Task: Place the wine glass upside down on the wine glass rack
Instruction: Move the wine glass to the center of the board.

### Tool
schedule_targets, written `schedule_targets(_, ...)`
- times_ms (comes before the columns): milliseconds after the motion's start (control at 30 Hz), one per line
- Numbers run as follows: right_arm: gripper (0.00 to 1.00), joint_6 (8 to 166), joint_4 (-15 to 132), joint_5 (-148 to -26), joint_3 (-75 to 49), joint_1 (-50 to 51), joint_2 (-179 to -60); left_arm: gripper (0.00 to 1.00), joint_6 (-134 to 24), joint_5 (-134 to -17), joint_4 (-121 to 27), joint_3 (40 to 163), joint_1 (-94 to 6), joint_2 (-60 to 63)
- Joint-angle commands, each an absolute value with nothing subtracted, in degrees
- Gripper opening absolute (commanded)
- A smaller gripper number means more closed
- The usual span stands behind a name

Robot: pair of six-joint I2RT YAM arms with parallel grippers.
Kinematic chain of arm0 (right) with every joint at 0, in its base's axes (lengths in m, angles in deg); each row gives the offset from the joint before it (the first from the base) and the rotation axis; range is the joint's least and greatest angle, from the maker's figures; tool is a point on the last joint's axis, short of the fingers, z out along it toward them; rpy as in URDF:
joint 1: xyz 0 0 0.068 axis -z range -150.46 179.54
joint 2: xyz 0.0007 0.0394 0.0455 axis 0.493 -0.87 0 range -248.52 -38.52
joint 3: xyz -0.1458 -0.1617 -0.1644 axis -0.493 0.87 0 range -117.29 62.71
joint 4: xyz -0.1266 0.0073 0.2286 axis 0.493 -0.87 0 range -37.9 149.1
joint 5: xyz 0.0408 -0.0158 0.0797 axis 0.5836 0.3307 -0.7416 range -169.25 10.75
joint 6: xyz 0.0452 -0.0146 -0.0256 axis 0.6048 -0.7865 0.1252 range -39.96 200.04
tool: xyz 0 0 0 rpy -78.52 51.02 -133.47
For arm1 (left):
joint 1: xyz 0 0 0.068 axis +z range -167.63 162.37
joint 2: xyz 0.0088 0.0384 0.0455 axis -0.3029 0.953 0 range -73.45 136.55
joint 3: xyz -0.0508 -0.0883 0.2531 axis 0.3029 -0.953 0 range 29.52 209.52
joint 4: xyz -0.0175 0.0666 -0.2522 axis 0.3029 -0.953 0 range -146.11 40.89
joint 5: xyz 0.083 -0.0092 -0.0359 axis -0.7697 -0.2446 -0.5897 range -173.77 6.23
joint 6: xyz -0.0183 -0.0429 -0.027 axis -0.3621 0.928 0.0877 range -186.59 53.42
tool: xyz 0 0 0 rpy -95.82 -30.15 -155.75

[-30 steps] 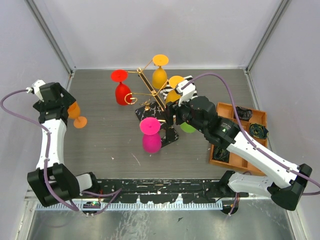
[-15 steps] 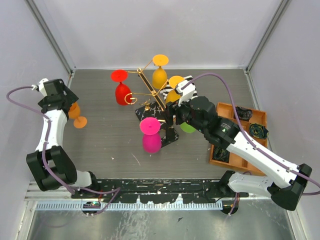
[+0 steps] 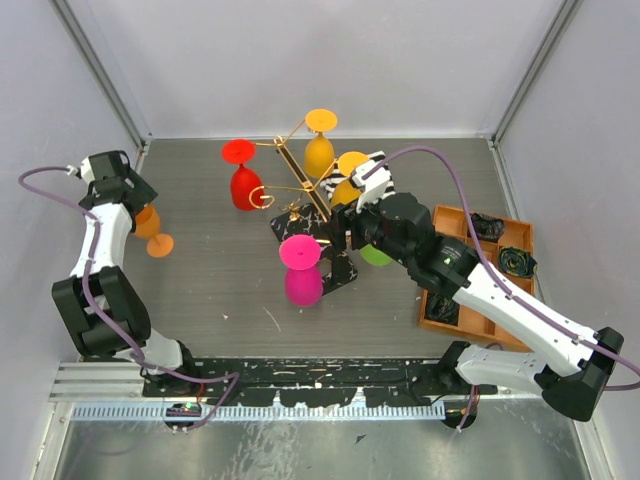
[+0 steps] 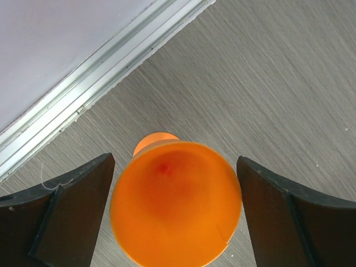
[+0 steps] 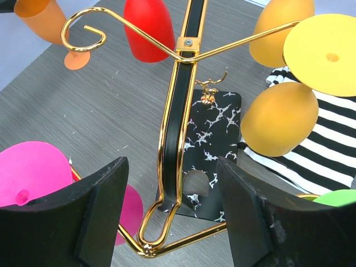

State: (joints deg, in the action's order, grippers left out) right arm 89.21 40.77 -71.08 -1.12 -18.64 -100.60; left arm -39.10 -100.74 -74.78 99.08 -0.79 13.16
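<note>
Orange wine glass (image 4: 175,203), smooth and matte with a round bowl, is standing upright on the grey wood-grain table (image 4: 278,72), far left, well apart from the rack (image 5: 181,105). Left gripper (image 4: 173,160) is hanging over it, fingers spread wide either side of the bowl. The rack, gold wire on a black marbled base (image 5: 214,133), is carrying red (image 5: 147,28), yellow (image 5: 278,125) and pink (image 5: 28,172) glasses. Right gripper (image 5: 172,167) is sitting at its stem, fingers apart, holding nothing.

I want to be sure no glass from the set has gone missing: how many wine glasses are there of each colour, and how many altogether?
Red wine glass: 1
Pink wine glass: 1
Green wine glass: 1
Orange wine glass: 1
Yellow wine glasses: 2
Total: 6
</note>
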Motion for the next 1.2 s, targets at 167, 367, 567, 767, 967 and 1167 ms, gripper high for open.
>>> schedule_targets(167,0.7,90.33,36.12,-71.9,0.94,-18.37,-100.48,0.98,-38.81,-98.41,-78.8,101.57,-0.5,16.15)
schedule_targets(367,0.7,90.35,36.09,-71.74,1.27,-18.33,-100.14,0.98,-38.9,-96.84,-80.16,102.0,-0.49,17.22)
schedule_targets(567,0.7,90.41,36.29,-71.77,1.33,-18.36,-100.06,0.98,-39.03,-94.44,-80.68,101.39,-0.49,16.47)
schedule_targets(767,0.7,90.66,36.42,-72.02,1.27,-18.4,-100.12,0.98,-38.92,-92.38,-80.59,99.43,-0.49,15.27)
schedule_targets(967,0.7,90.91,36.42,-72.22,1.19,-18.38,-100.0,0.98,-37.86,-90.0,-80.5,97.82,-0.5,13.48)
schedule_targets(1167,0.7,91.2,36.61,-72.43,1.11,-18.4,-100.19,0.99,-37.84,-88.41,-81.3,96.0,-0.57,10.42)
